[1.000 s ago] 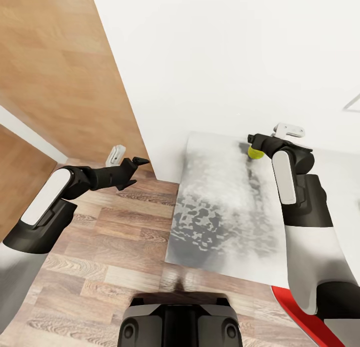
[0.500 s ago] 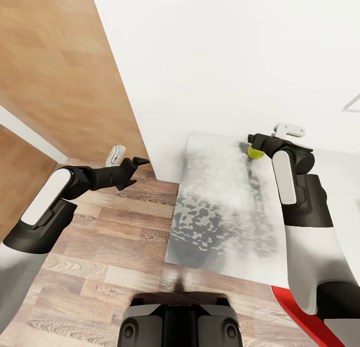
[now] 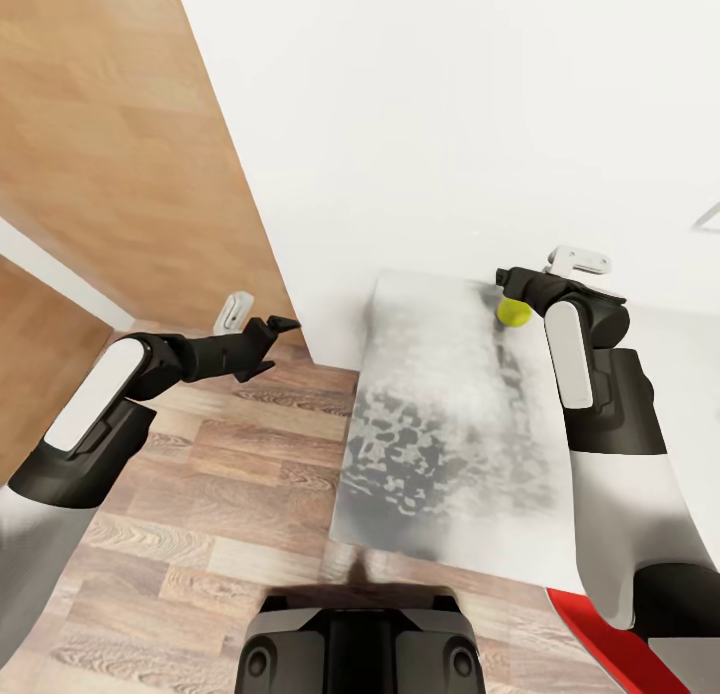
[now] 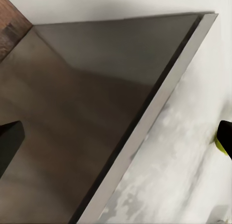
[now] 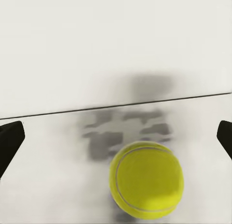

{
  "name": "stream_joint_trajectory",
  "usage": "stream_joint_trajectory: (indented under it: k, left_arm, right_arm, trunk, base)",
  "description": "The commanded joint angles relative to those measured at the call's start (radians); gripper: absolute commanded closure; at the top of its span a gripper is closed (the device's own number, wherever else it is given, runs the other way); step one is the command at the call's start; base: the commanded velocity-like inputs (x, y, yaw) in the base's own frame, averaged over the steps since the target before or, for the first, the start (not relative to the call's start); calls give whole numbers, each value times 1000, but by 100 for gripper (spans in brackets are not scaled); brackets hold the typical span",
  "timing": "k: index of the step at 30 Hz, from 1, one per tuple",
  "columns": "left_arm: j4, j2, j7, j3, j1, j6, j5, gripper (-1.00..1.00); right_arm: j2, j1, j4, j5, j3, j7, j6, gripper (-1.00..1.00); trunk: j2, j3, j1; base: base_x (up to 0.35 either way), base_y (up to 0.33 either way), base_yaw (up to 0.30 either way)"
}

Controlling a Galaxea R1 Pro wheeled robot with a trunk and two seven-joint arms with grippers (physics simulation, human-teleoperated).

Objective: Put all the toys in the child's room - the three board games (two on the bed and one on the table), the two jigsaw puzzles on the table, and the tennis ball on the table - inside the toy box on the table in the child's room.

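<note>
As our right claw (image 3: 506, 276) hangs released, jaws spread wide, the small yellow-green tennis ball (image 3: 514, 312) sits on the pale grey mottled bench (image 3: 440, 424) just below and between them; our left claw (image 3: 268, 346), apparently parted, waits well apart over the floor.
</note>
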Motion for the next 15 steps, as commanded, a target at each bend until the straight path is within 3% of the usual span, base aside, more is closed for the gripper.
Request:
stream_joint_trajectory:
  k: [1,15]
  left_arm:
    - [-1,1,6,-1,-1,0,6,-100]
    - [-1,1,5,-64,-1,-1,6,-100]
  right_arm:
    - [-1,-1,-1,-10,2,-9,3,-100]
    - [-1,-1,-1,-9,2,-9,3,-100]
  trunk:
    - [-2,-1,1]
    - [-2,-1,1]
  base:
    - [53,0,0]
    - [22,0,0]
